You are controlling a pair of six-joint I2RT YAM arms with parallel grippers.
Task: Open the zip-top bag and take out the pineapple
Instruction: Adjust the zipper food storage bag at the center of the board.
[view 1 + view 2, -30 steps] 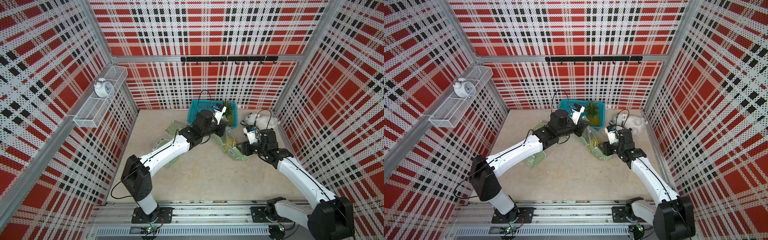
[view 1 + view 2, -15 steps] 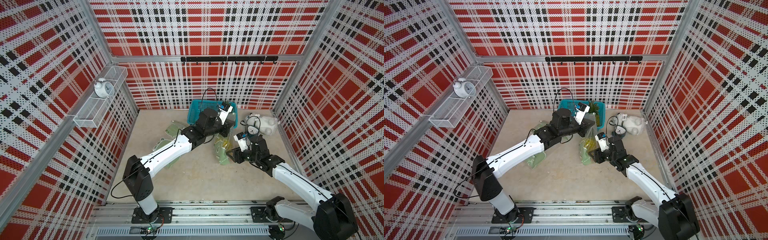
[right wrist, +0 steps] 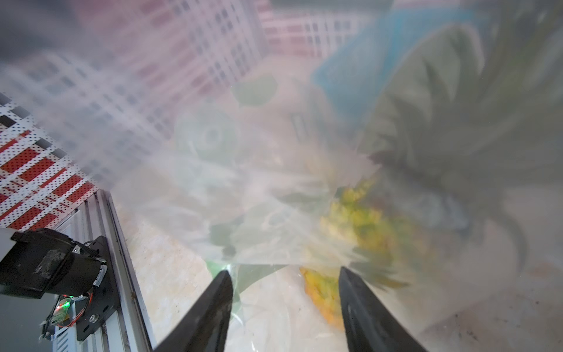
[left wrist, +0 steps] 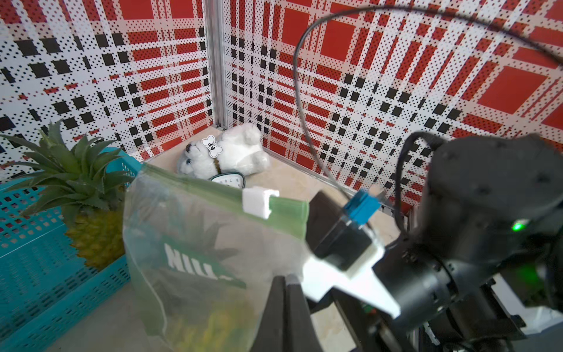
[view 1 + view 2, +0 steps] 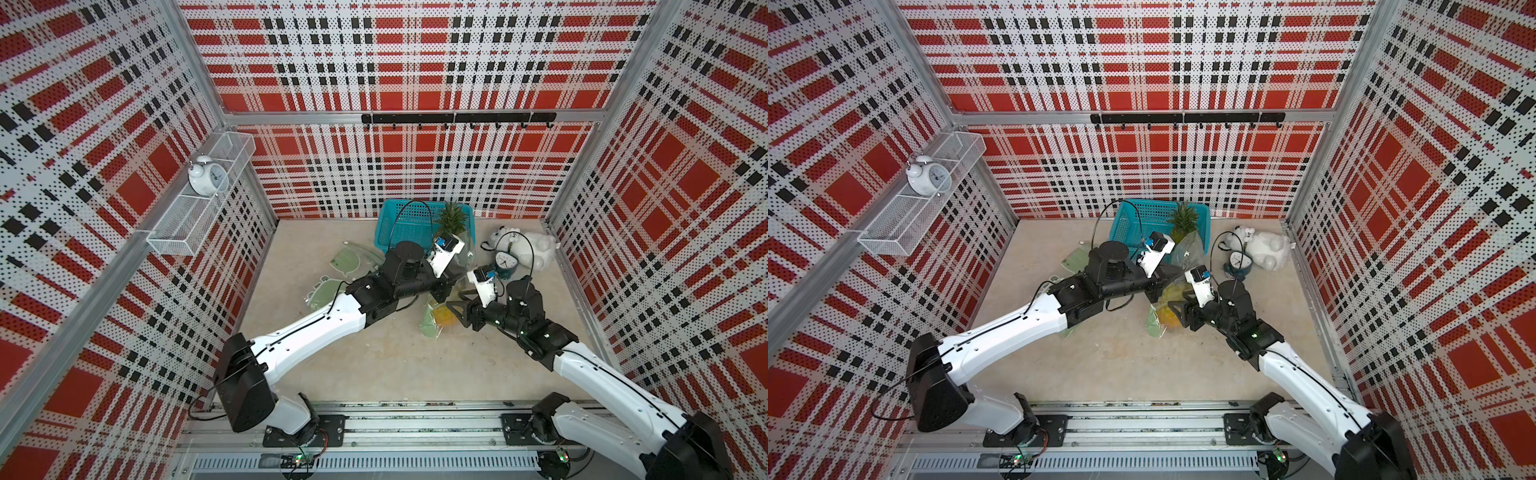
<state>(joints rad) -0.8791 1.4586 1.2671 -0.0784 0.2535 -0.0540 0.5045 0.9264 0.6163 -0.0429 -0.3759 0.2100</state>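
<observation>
Zip-top bag (image 5: pixel 429 327) pinched at its edge by left gripper (image 4: pixel 285 282); pineapple (image 3: pixel 362 219) inside it.
In a top view the bag hangs at 6 o'clock from the left gripper and at 9 o'clock of the right gripper (image 3: pixel 285 269), whose jaws stand apart, with the bag's film just ahead of them.

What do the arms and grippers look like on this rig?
Left arm and right arm: white shells, black joint housings and bases. A thin black cable loops over each wrist. Left gripper and right gripper: black, tapered wedge fingers. Each wrist has a white camera mount with a blue connector. Green LED on the right arm.
</observation>
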